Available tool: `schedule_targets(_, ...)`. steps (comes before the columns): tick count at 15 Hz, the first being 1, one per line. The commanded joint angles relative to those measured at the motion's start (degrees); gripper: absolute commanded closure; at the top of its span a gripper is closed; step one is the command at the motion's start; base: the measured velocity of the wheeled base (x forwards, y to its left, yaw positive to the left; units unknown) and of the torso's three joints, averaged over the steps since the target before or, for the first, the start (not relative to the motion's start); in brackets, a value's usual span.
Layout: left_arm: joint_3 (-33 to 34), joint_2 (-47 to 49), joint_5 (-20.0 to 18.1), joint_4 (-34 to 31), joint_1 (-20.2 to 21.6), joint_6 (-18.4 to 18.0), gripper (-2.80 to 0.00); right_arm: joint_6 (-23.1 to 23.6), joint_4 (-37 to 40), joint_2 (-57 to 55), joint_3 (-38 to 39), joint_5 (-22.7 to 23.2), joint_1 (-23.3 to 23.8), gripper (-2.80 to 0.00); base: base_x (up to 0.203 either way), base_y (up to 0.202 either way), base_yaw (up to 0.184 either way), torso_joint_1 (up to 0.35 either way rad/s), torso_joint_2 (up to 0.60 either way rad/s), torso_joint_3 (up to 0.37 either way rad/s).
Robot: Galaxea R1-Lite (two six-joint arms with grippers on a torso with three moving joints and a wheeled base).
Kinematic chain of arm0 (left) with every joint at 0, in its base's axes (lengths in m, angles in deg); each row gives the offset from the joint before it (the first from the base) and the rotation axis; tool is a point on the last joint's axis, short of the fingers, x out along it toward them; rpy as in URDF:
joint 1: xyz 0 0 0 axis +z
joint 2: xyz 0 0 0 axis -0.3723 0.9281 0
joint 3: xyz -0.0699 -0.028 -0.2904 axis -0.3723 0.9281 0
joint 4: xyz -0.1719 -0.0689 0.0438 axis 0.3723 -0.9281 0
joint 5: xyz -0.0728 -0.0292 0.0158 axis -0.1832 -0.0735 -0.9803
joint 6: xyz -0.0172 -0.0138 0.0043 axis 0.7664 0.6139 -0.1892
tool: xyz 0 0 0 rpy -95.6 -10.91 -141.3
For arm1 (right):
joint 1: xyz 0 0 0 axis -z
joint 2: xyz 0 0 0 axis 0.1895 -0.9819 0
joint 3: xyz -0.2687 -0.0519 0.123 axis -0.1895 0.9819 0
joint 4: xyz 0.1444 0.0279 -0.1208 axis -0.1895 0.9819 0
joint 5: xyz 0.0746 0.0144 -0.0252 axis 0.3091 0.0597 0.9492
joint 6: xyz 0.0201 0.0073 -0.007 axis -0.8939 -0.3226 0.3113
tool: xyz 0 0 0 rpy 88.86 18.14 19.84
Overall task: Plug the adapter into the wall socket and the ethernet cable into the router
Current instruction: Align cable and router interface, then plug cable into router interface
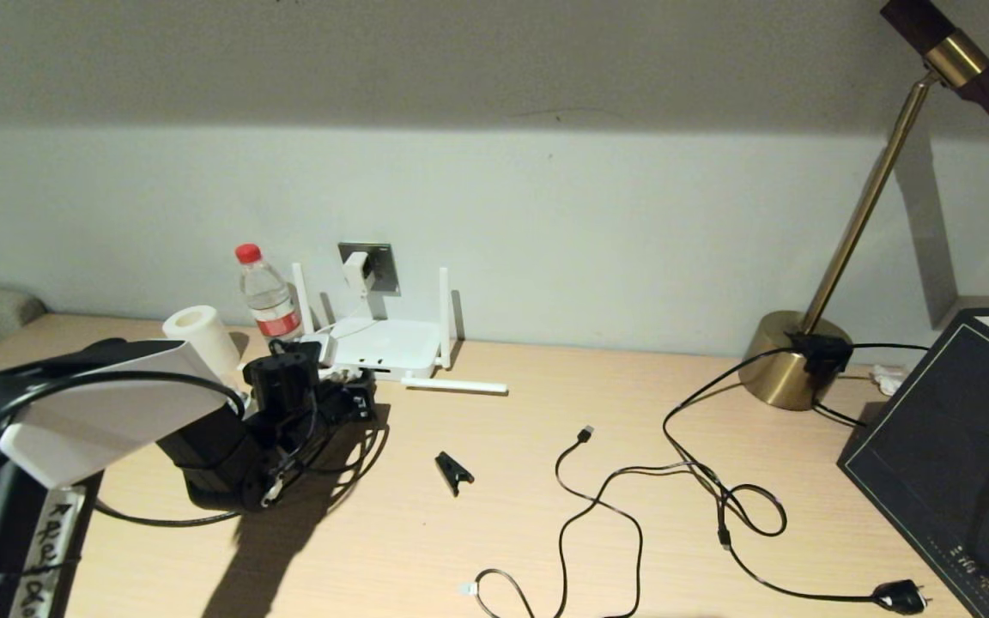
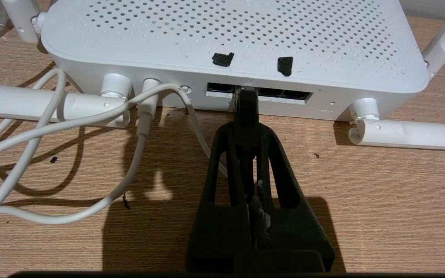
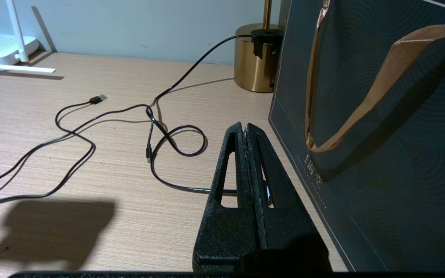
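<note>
Black fingers of my left gripper (image 2: pixel 245 116) are closed on the plug end of the ethernet cable (image 2: pixel 247 110) at the router (image 2: pixel 230 42) port row, its long axis level with the desk and pointing straight into the router's rear edge. I judge the risk is a slightly skewed plug — it can catch the port frame and push the light router back toward the wall. Adapter (image 1: pixel 357 271) sits in the wall socket (image 1: pixel 383 262) already; my right gripper (image 3: pixel 247 131) rests shut and empty, parked by the dark bag (image 3: pixel 381 154).
</note>
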Motion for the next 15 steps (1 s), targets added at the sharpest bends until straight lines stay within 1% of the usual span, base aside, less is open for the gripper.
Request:
schedule_targets(1,-0.1,0.5,0.0,0.2,0.0,0.1,0.0,0.0,0.0,0.0,2.0,0.0,0.0,0.0,0.0,0.0,0.0,0.0,0.0,0.0)
schedule_targets(5,-0.3,0.6,0.0,0.2,0.0,0.1,0.0,0.0,0.0,0.0,2.0,0.0,0.0,0.0,0.0,0.0,0.0,0.0,0.0,0.0)
schedule_targets(9,-3.0,1.4,0.0,-0.9,0.1,0.1,0.0,0.0,0.0,0.0,2.0,0.0,0.0,0.0,0.0,0.0,0.0,0.0,0.0,0.0)
schedule_targets(15,-3.3,1.9,0.0,-1.2,0.1,0.1,0.0,0.0,0.0,0.0,2.0,0.0,0.0,0.0,0.0,0.0,0.0,0.0,0.0,0.0)
